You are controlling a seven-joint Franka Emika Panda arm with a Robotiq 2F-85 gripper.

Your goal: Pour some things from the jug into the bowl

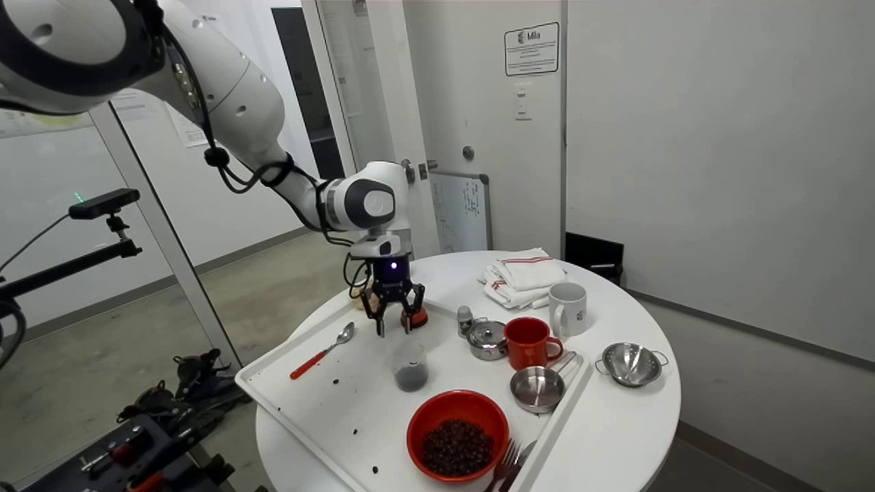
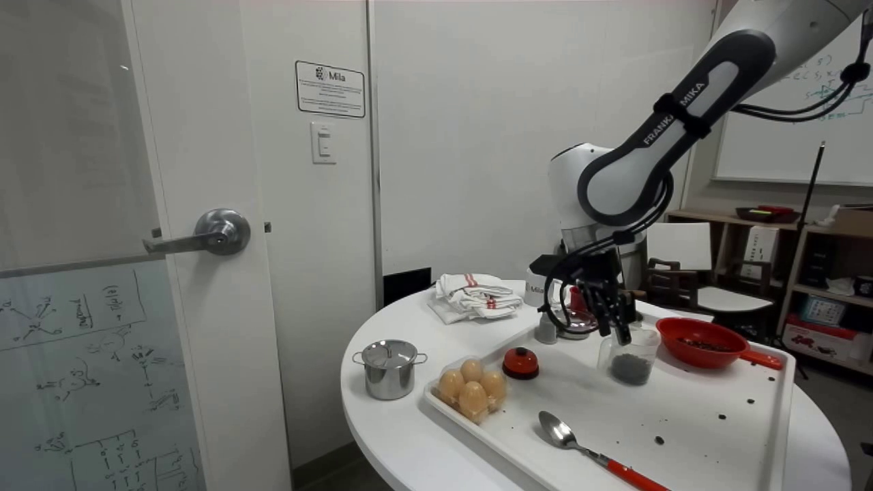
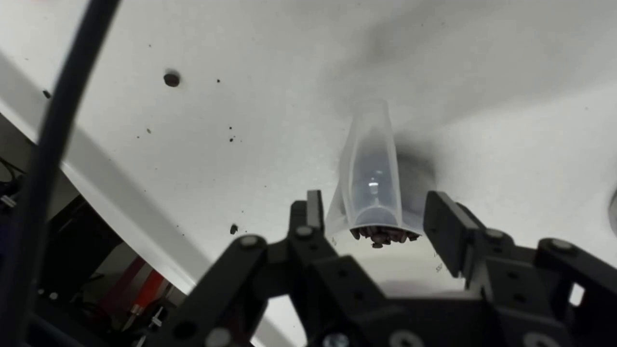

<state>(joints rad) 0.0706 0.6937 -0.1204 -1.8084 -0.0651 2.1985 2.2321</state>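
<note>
Black cable [image 3: 58,130] is crossing the wrist view right up close. Beyond it, the gripper [image 3: 372,207] is hanging with its 2 fingers [image 3: 447,231] spread apart, and it is holding nothing. The jug [image 2: 629,365] is standing on the white tray [image 1: 311,406], just under the gripper's tips (you cannot tell if they are touching its rim). A long, thin part of the jug, maybe a spout or a handle, is pointing away from the gripper, and its near end is showing in the gap between the 2 fingers. So the gripper is probably needing to sink a little with that gap lined up, then squeeze. The jug is looking like cloudy plastic, and dark, lumpy bits [image 3: 381,234] are sitting inside. Near it, the bowl [image 1: 458,404] is looking round, smooth and red, with bumpy dark beans [image 1: 456,447] covering its bottom. Flat and hard-looking, the tray is carrying a few dark crumbs [image 3: 171,78] and a metal spoon [image 2: 617,468] with a red handle.
</note>
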